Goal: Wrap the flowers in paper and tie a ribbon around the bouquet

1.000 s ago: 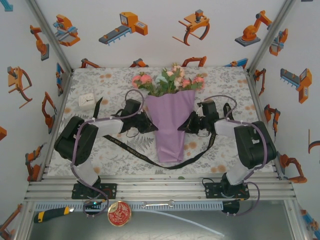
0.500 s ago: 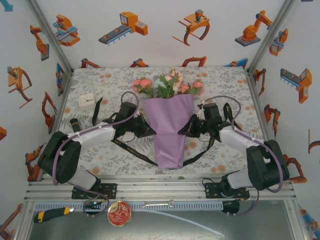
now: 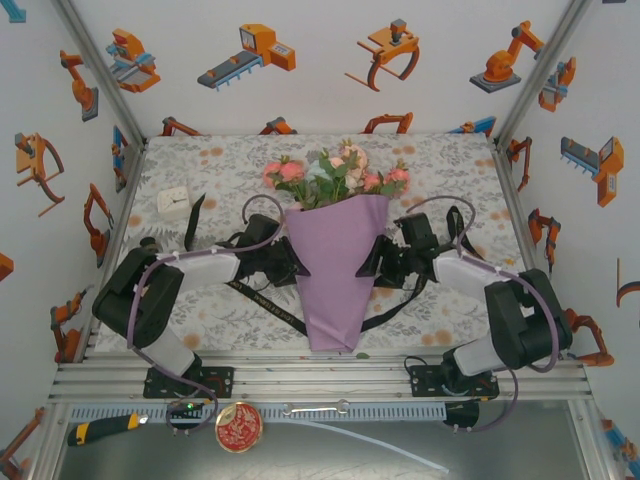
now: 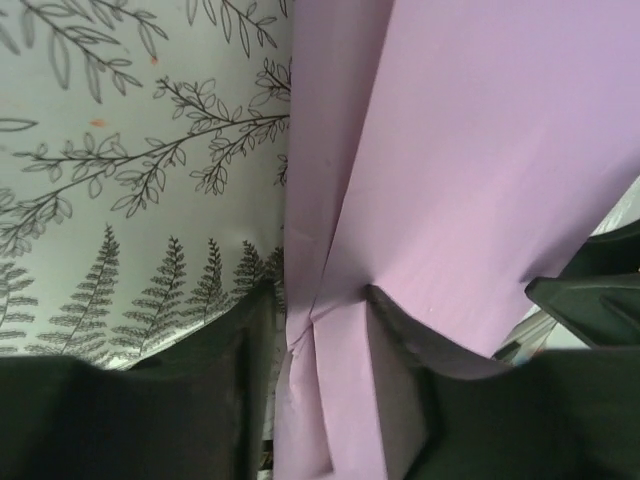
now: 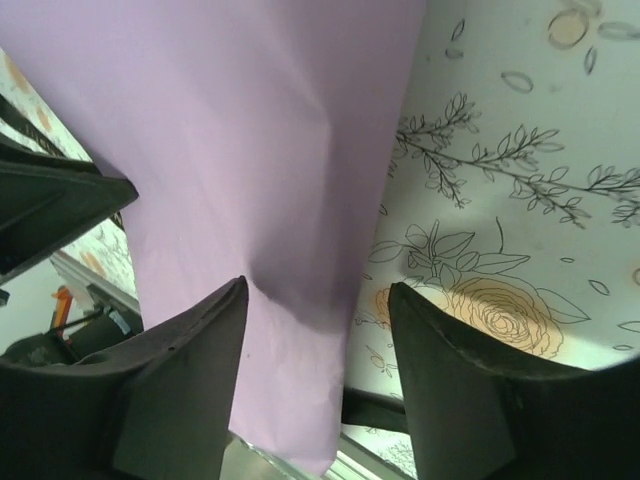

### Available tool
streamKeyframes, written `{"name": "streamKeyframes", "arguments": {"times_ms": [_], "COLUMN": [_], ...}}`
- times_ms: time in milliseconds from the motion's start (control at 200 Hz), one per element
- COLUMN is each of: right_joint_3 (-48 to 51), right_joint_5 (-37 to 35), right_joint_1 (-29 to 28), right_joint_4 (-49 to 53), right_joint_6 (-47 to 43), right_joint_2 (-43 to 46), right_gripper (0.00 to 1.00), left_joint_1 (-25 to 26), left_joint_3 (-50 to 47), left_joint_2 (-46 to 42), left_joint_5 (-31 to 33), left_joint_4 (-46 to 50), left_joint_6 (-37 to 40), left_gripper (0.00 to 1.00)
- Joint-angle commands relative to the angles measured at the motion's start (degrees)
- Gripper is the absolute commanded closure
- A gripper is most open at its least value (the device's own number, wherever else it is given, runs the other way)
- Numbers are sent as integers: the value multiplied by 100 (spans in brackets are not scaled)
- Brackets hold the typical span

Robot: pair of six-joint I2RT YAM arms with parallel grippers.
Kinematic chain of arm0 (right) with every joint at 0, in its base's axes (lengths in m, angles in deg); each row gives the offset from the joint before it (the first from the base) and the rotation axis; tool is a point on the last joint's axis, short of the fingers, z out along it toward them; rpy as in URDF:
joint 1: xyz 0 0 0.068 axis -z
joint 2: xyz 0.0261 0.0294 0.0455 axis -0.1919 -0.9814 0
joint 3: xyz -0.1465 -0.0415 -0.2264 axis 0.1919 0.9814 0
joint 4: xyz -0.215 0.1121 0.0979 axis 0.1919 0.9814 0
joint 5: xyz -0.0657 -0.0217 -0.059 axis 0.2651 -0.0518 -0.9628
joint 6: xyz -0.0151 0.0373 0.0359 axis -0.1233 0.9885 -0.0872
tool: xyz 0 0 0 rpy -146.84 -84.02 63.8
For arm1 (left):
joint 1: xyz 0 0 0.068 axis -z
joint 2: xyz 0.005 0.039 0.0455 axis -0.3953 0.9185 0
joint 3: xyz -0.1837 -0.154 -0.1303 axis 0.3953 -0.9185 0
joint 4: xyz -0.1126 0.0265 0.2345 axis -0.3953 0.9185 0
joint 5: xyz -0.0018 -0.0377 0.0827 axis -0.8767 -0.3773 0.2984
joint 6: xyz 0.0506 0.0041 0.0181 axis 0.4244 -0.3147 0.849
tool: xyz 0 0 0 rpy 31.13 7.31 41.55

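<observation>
We are looking first at the left gripper (image 4: 318, 300) through its own wrist camera. Its two dark fingers (image 4: 392, 345) are standing apart on either side of a narrow folded flap of the lilac paper (image 4: 480, 150), and the sheet is creasing right at the tips. So this gripper is partly open and is releasing the paper.

The right gripper (image 5: 318, 300) is sitting similarly. Its jaws are standing well apart. The paper's edge is lying between them and denting against one finger (image 5: 200, 350), while printed tablecloth (image 5: 520, 180) is showing in the gap beside the other finger. It is parted and is clamping nothing.

The overhead camera is giving us what the wrist cameras are too close to take in. One bouquet (image 3: 335, 265) is lying along the middle of the table (narrow tip toward the arm bases). The flowers (image 3: 335, 175) are spilling from its wide far end. The two grippers are meeting the cone at about mid-length, one on each flank.

We are counting one black ribbon (image 3: 265, 303). It is running across the cloth beneath the cone and coming out on both sides. One small white box (image 3: 173, 200) is resting near the far left corner, well apart from the bouquet.
</observation>
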Motion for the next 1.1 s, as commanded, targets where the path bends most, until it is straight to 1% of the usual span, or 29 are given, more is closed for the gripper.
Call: {"name": "streamKeyframes", "arguments": {"times_ms": [0, 80, 150, 230, 315, 385, 451, 511, 671, 716, 776, 826, 896, 951, 1046, 1096], "right_joint_3": [-330, -332, -332, -357, -403, -539, -725, -949, -1499, -1624, -1756, -1808, -1756, -1714, -1648, -1566], "right_joint_5": [-406, -511, -738, -1216, -1807, -2217, -2187, -2031, -1705, -1613, -1404, -1329, -1304, -1236, -998, -881], "right_joint_1": [310, 747, 1208, 1708, 2092, 2277, 2429, 2515, 2590, 2606, 2628, 2631, 2625, 2625, 2628, 2621], "right_joint_4": [690, 948, 1167, 1367, 1407, 1338, 1173, 1021, 697, 662, 634, 647, 565, 541, 630, 604], "right_joint_6": [-426, -547, -627, -712, -885, -1103, -1197, -1227, -1228, -1224, -1227, -1189, -1126, -1103, -1068, -1039], "right_joint_2": [523, 873, 1130, 1247, 1121, 796, 324, -146, -1151, -1354, -1512, -1478, -1279, -1129, -927, -785], "right_gripper": [42, 42, 42, 42, 42, 42, 42, 42, 48, 53, 67, 79, 90, 94, 94, 94], "left_joint_1": [-59, -119, -187, -306, -450, -613, -836, -1111, -1680, -1825, -1996, -2128, -2230, -2278, -2292, -2309], "left_joint_3": [-43, -73, -64, -69, -131, -212, -355, -506, -948, -1070, -1174, -1213, -1196, -1134, -939, -893], "left_joint_2": [-575, -1031, -1407, -1842, -2335, -2692, -2961, -3140, -3502, -3563, -3560, -3486, -3248, -2969, -2492, -2266], "left_joint_5": [558, 922, 1189, 1489, 1855, 2230, 2441, 2413, 2285, 2218, 2142, 2105, 2250, 2346, 2577, 2733], "left_joint_4": [393, 870, 1265, 1652, 1992, 2305, 2512, 2627, 2757, 2709, 2621, 2575, 2568, 2555, 2508, 2382], "left_joint_6": [150, 268, 392, 547, 664, 670, 653, 661, 687, 696, 675, 599, 377, 208, 4, -71], "left_gripper": [48, 39, 33, 31, 30, 29, 29, 28, 27, 26, 25, 25, 24, 23, 24, 26]}}
